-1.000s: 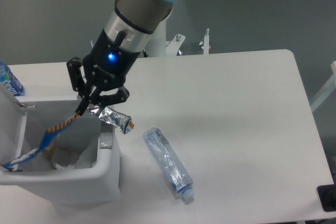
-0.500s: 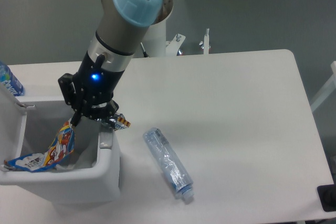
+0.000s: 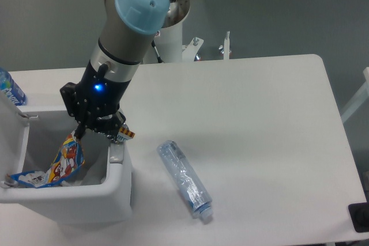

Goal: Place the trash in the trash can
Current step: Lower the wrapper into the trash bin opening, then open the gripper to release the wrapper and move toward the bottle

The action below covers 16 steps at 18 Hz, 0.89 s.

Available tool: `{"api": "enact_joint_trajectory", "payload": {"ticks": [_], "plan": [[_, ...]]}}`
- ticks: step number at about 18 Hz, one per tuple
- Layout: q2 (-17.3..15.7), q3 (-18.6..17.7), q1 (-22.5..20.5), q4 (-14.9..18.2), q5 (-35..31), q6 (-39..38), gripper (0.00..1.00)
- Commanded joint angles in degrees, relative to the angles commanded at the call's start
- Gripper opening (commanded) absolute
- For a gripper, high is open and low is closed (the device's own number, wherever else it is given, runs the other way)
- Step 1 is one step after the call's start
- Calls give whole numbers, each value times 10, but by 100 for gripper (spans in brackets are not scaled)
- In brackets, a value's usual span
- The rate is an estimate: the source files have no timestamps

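White tabletop [image 3: 248, 113] is carrying the open trash can [image 3: 69, 203] at its left edge. Over the can, the tool [image 3: 95, 132] is pinching the blue snack wrapper [image 3: 57, 165], which is hanging down inside. Well right, the crushed clear bottle [image 3: 184, 180] is lying flat

1. The trash can [image 3: 118, 191] stands at the table's [image 3: 259, 119] near left corner.
2. The snack wrapper [image 3: 60, 162] hangs down into the can's opening.
3. The gripper [image 3: 95, 132] sits above the can's right rim, holding the wrapper's top.
4. The crushed bottle [image 3: 184, 180] lies on the table right of the can, apart from it.
5. A labelled bottle [image 3: 8, 87] stands behind the can, at the left edge.
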State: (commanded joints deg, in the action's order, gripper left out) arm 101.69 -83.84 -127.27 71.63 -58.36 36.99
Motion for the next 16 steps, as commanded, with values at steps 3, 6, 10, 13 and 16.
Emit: {"api": "enact_joint_trajectory", "payload": {"ticks": [3,6,10,13,16], "plan": [[-1,-1,0,0,1,13,39],[-4,4,0,-1,2,10,84],[-10,10,-6,-3,5,6,100],[-17,10,-12,-8,6,5,100],[-21,10,-18,-8,8,5,100]]}}
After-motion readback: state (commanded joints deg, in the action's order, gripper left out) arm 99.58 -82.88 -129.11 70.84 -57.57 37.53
